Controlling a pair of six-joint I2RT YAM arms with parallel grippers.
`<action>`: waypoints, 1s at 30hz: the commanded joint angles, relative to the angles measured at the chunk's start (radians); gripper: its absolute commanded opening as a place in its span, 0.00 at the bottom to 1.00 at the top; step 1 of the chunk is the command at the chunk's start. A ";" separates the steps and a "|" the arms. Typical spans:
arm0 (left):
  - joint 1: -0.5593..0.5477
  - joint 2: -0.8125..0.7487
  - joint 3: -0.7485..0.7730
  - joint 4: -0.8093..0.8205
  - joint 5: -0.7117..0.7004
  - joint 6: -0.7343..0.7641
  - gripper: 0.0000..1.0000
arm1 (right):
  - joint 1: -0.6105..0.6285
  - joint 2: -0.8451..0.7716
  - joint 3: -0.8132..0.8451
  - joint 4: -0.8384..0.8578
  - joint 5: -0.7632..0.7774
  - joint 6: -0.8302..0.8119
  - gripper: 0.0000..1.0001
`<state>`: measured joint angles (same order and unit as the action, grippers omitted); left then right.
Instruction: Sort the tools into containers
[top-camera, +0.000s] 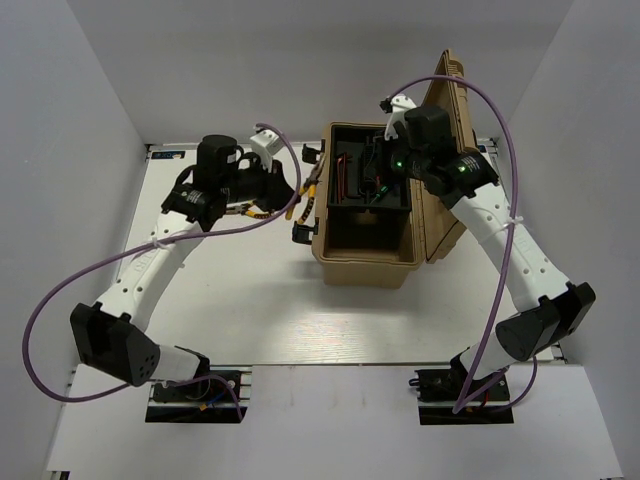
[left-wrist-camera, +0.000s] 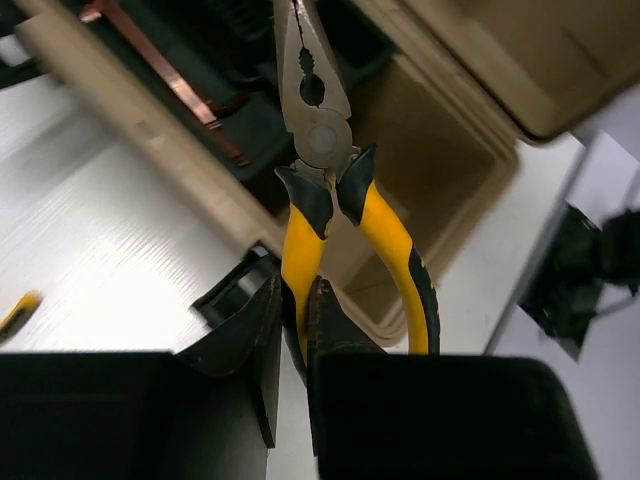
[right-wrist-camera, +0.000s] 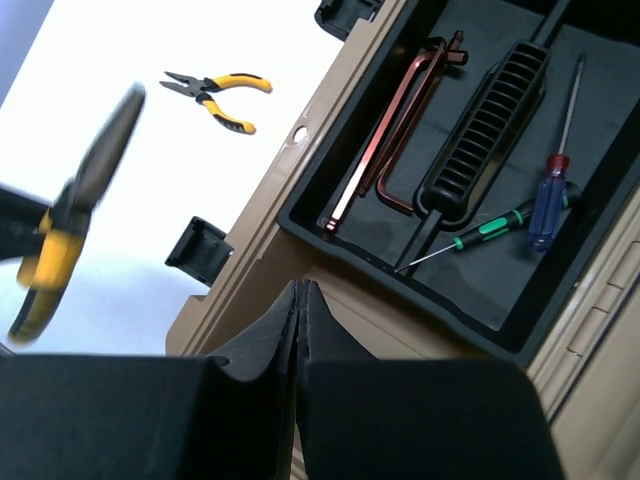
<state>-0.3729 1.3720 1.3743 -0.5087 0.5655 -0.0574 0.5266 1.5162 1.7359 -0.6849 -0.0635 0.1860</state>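
The tan toolbox (top-camera: 365, 272) stands open mid-table, its lid (top-camera: 447, 120) tilted back to the right. Its black tray (right-wrist-camera: 470, 290) holds dark brown hex keys (right-wrist-camera: 398, 130), a blue-and-red screwdriver (right-wrist-camera: 548, 205) and a green-handled one (right-wrist-camera: 492, 225). My left gripper (left-wrist-camera: 293, 300) is shut on one handle of yellow-and-black pliers (left-wrist-camera: 318, 140), holding them over the toolbox's left wall; in the top view the gripper (top-camera: 298, 203) is at that wall. My right gripper (right-wrist-camera: 301, 292) is shut and empty, above the tray (top-camera: 380, 170). A second pair of pliers (right-wrist-camera: 215, 95) lies on the table left of the box.
Black latches (top-camera: 304, 232) stick out from the toolbox's left side. The tray's black ribbed handle (right-wrist-camera: 485, 120) runs down its middle. White walls close in the table on the left, right and back.
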 joint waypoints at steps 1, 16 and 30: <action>-0.020 0.034 0.020 0.064 0.268 0.128 0.00 | -0.005 -0.045 0.054 0.025 0.017 -0.031 0.00; -0.142 0.352 0.269 -0.099 0.330 0.240 0.00 | -0.025 -0.097 0.168 -0.034 0.169 -0.100 0.00; -0.225 0.444 0.365 -0.177 0.148 0.251 0.45 | -0.031 -0.082 0.126 -0.016 0.105 -0.079 0.00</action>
<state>-0.5884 1.8416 1.7027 -0.6724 0.7349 0.1764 0.4984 1.4345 1.8603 -0.7113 0.0509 0.1051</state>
